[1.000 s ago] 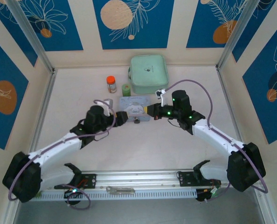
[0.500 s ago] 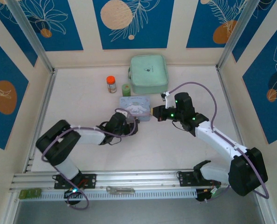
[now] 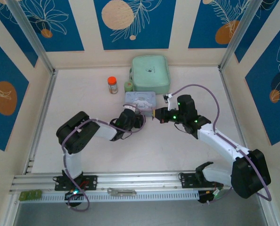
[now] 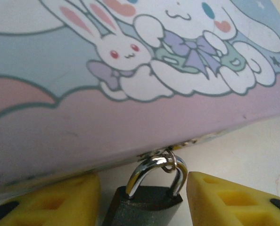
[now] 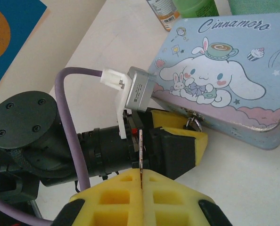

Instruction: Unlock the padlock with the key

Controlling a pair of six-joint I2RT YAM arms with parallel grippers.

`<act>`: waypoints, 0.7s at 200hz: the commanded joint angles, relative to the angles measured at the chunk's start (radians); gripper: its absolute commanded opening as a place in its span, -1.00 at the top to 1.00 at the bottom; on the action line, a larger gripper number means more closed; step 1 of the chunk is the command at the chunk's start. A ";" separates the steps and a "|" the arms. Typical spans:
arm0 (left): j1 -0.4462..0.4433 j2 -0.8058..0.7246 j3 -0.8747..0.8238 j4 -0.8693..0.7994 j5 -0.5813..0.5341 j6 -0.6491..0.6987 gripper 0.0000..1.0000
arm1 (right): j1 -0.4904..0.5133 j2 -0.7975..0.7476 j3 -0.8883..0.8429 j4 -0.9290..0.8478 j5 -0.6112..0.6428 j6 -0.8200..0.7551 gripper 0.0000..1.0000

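Padlock (image 4: 144, 207): dark body, silver shackle hooked through a small ring at the near edge of the Cinnamoroll tin (image 4: 130, 108), mid surface (image 3: 107, 155) | left fingers (image 4: 225, 200): part open, yellow pads flanking the padlock body, narrow gaps either side | right fingers (image 5: 116, 197): closed on the key (image 5: 141, 150), blade protruding, just right of the padlock

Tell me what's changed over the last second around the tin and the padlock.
The left arm folded at the elbow and brought the left gripper round to the padlock, fingers either side of it, not yet gripping. The tin slid slightly toward the back wall. The right gripper stayed nearly in place, shut on the key; the orange-capped bottle and green case did not move.
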 commanded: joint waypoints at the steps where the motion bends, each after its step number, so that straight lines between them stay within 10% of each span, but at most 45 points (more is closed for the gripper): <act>1: 0.001 0.027 0.017 0.050 0.020 -0.002 0.01 | -0.012 -0.011 -0.018 0.020 -0.026 0.003 1.00; 60: 0.002 0.031 0.012 0.056 0.084 -0.005 0.56 | -0.028 -0.008 -0.025 0.029 -0.032 0.006 1.00; 140: 0.014 0.076 0.041 0.067 0.130 -0.023 0.28 | -0.049 -0.025 -0.038 0.008 -0.032 0.001 1.00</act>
